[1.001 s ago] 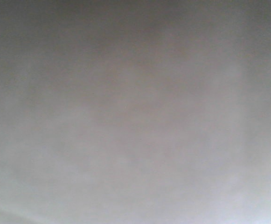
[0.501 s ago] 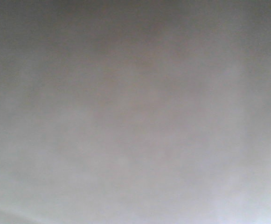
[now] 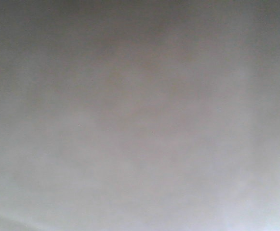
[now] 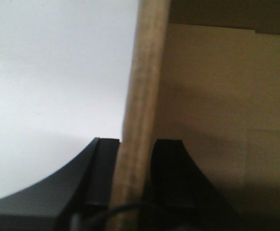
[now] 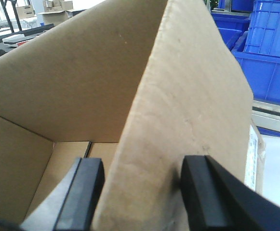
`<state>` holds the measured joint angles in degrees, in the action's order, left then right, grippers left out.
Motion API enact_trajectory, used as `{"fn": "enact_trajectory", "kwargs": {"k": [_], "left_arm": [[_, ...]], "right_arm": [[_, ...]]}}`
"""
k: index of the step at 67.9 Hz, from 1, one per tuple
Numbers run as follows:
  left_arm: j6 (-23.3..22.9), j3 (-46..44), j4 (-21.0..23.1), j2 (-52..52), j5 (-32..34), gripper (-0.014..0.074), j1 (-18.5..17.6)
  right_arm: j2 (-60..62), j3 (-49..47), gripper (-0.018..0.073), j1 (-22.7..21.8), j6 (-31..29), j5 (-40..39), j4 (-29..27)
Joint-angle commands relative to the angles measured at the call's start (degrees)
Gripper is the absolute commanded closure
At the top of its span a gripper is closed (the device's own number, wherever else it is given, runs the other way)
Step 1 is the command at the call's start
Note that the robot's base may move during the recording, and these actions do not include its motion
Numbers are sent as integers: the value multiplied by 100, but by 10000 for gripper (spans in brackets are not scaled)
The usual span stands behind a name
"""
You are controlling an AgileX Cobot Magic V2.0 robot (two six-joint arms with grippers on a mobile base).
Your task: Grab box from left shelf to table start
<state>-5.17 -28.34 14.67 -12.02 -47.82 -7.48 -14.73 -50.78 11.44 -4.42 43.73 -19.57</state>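
Grey blur, front view: one uniform haze fills the frame, and no object, arm or edge can be told apart. It is probably a surface too near the lens.
Left wrist view, left gripper: two black fingers stand one on each side of an upright cardboard wall. Both touch it, clamping the box.
Left wrist view, reason for hold: a carton this wide could hardly be spanned, so pinching its thin wall is judged the workable grasp.
Left wrist view, pale area: it lies outside the wall; whether it is table or backdrop cannot be told.
Right wrist view, right gripper: two black fingers are closed across a raised flap of the same box.
Right wrist view, box: open-topped, with nothing visible inside. Whether its base rests on anything is hidden.
Right wrist view, left shelf: only its steel rail shows, at the far right, apart from the box.
Right wrist view, table: a pale strip below the rail, beside the box's right face.
Right wrist view, blue bins: at least two, behind the rail.
Count: one box, two grippers, four fingers.
Stage: judged off the shelf and held by both arms.
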Motion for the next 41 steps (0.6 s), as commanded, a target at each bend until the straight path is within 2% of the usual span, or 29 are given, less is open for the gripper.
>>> {"fn": "enact_trajectory", "kwargs": {"k": [1,41], "left_arm": [[641,-90,-30,-35,-131,688,-99],[641,-147,-30,-35,-122,688,-99]], "right_arm": [[-54,-165,502,-19,-2,-540,180],[-54,-165,502,-19,-2,-451,180]]}}
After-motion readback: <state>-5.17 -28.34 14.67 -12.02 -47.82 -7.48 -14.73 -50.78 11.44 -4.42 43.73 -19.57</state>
